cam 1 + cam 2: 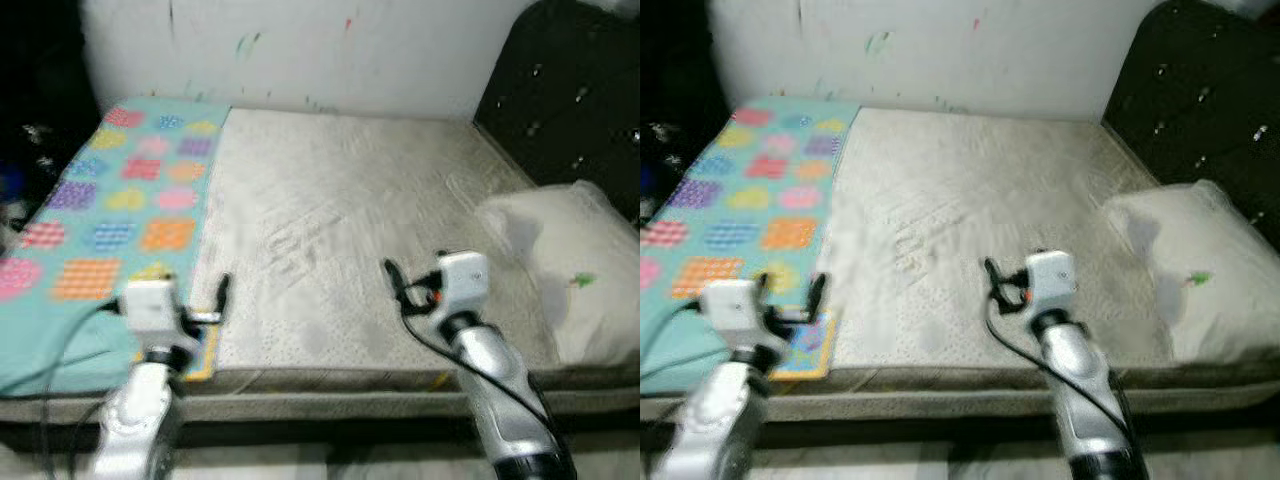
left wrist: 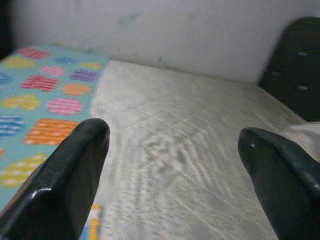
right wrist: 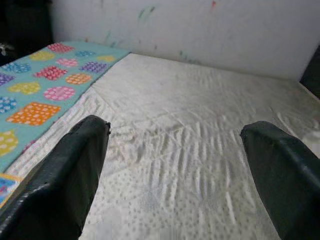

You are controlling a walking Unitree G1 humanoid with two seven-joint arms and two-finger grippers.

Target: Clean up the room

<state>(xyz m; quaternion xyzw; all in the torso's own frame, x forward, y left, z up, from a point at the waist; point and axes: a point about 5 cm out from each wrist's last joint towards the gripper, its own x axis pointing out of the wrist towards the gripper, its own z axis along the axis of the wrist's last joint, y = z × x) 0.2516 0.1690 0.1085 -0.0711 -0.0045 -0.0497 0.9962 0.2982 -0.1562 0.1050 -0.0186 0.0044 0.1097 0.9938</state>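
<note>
While both arms reach over the mattress (image 1: 340,210), left claw (image 2: 175,165) and right claw (image 3: 175,160) gape wide

Teal blanket (image 1: 120,200) patterned with coloured shapes, spread flat along the left side of the bare mattress (image 1: 350,220); white pillow (image 1: 560,260) at the right edge.

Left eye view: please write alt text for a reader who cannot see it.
Two robot arms reach over the near edge of a bare mattress, the left gripper beside a turquoise blanket with coloured shapes, the right gripper over the middle. A white pillow lies at the right by a dark headboard, and a white wall stands behind.
</note>
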